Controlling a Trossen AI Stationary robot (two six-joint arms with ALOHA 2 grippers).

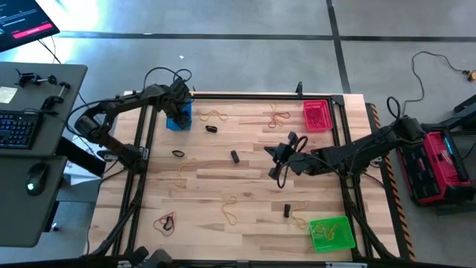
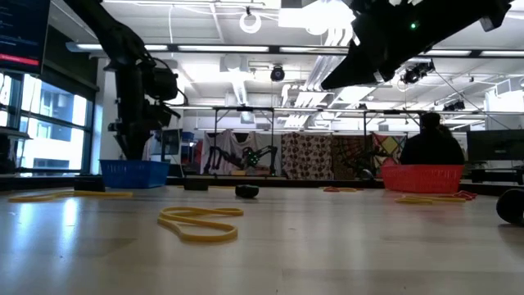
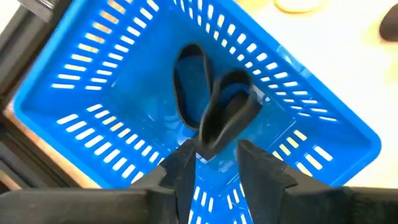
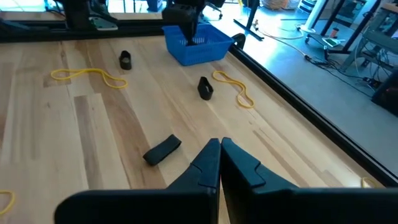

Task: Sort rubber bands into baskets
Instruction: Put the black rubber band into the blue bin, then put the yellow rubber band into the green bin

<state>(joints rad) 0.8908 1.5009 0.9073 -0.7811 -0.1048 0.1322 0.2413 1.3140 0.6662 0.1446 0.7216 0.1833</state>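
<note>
My left gripper [image 3: 217, 165] points down into the blue basket [image 3: 348, 130] at the table's far left [image 1: 178, 119], fingers apart. A black rubber band [image 3: 227, 112] stands just past the fingertips, its near end between them. Another black band [image 3: 189, 81] lies on the basket floor. My right gripper [image 1: 277, 152] hovers shut over mid-table, touching nothing [image 4: 220, 146]. The red basket [image 1: 317, 115] sits far right, the green basket [image 1: 331, 233] near right. Black bands [image 1: 235, 156] and yellow bands [image 1: 216, 115] lie loose on the table. My left gripper comes at the black band from above, inside the blue basket. The band's near end [image 3: 208, 146] sits in the gap between the parted fingers [image 3: 183, 171]. I cannot tell whether either finger touches it.
A red and black case [image 1: 439, 167] lies right of the table, a desk with a keyboard [image 1: 18, 126] to its left. A metal frame [image 1: 223, 95] edges the table. A red and black band [image 1: 165, 222] lies near left. A person [image 2: 430, 143] sits beyond the far side.
</note>
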